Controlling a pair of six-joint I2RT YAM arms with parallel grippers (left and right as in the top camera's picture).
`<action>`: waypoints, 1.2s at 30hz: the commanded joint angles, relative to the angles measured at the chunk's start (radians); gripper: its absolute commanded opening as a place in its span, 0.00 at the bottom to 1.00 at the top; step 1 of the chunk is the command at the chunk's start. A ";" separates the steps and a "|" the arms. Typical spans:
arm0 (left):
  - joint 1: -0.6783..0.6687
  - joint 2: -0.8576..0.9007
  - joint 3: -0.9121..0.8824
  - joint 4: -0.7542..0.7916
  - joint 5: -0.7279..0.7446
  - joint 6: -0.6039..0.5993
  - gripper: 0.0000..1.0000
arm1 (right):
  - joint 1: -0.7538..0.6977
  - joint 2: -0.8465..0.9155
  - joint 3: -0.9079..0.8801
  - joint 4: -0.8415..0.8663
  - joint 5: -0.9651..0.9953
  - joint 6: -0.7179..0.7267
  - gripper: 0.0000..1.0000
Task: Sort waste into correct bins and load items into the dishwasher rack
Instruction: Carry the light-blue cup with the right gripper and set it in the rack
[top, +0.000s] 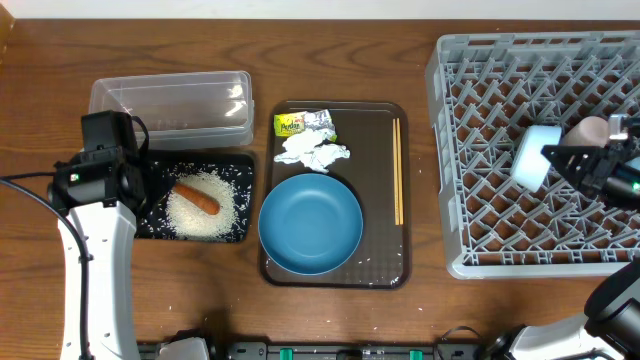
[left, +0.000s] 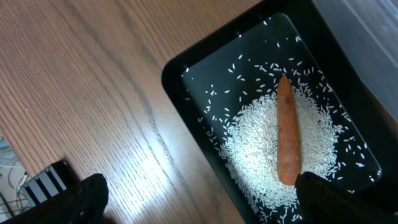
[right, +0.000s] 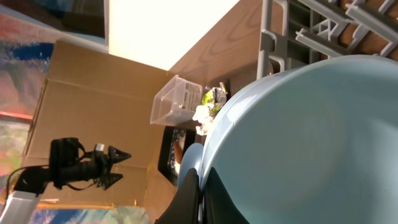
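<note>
Tabletop (top: 330, 50) wood-grain, cardboard wall (right: 81, 93) behind; L gripper (left: 202, 196) spread, R gripper (top: 550, 157) pinching light-blue bowl (right: 298, 143).

Cannot see the rack (top: 450, 150) whole from overhead: cut off at right edge. Cannot name the pale round thing (top: 592, 130) inside, half behind the right gripper (top: 550, 157). Cannot read the print on the wrapper (top: 289, 124), too small. In the right wrist view, light-blue bowl (right: 298, 137) cut at right and bottom, covering most of the rack. In the left wrist view, only blurred dark tips of the left fingers (left: 84, 199) at the bottom edge; black tray (left: 171, 74) cut at right and bottom.
</note>
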 joint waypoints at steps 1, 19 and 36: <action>0.004 0.003 0.012 -0.006 -0.016 -0.005 0.98 | 0.008 -0.006 -0.049 0.057 -0.040 0.043 0.01; 0.004 0.003 0.012 -0.006 -0.016 -0.005 0.99 | -0.058 -0.033 -0.079 0.200 0.170 0.327 0.03; 0.004 0.003 0.012 -0.006 -0.016 -0.005 0.98 | -0.031 -0.541 -0.058 0.299 0.799 0.803 0.82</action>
